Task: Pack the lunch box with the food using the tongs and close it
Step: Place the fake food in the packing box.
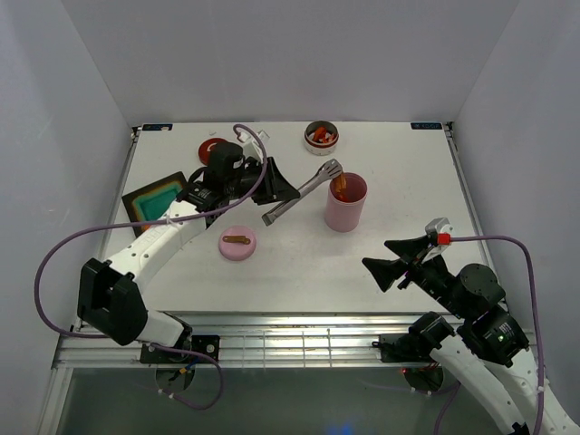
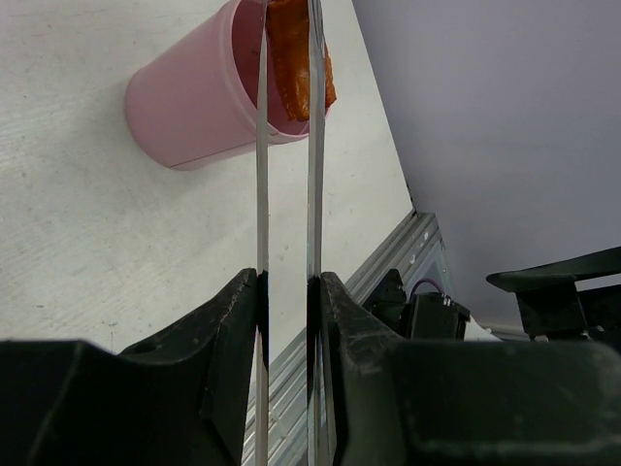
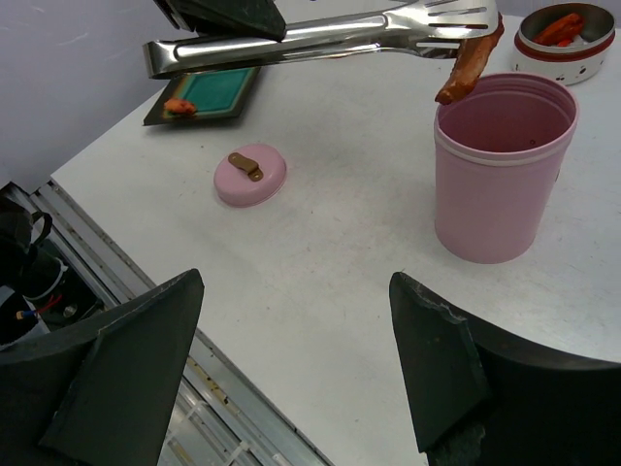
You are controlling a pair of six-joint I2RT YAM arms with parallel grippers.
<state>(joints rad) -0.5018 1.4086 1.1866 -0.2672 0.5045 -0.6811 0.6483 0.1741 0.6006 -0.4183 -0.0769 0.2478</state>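
My left gripper (image 1: pixel 276 186) (image 2: pixel 288 282) is shut on the handle end of the silvery tongs (image 1: pixel 304 193) (image 2: pixel 262 175) (image 3: pixel 320 34). The tongs pinch an orange-red strip of food (image 1: pixel 339 186) (image 2: pixel 299 68) (image 3: pixel 471 63) that hangs at the rim of the open pink cylindrical lunch box (image 1: pixel 346 210) (image 3: pixel 500 184). The strip's lower end is just above the mouth. The box's pink lid (image 1: pixel 237 243) (image 3: pixel 250 175) lies flat on the table to the left. My right gripper (image 1: pixel 377 254) (image 3: pixel 296 277) stands open, holding nothing, in front of the box and to its right.
A round white bowl (image 1: pixel 322 137) (image 3: pixel 563 39) with orange and red food pieces stands at the back. A black tray with teal inside (image 1: pixel 154 201) (image 3: pixel 209 92) sits at the left and holds an orange piece (image 3: pixel 178 105). A red disc (image 1: pixel 210 148) lies behind the left arm.
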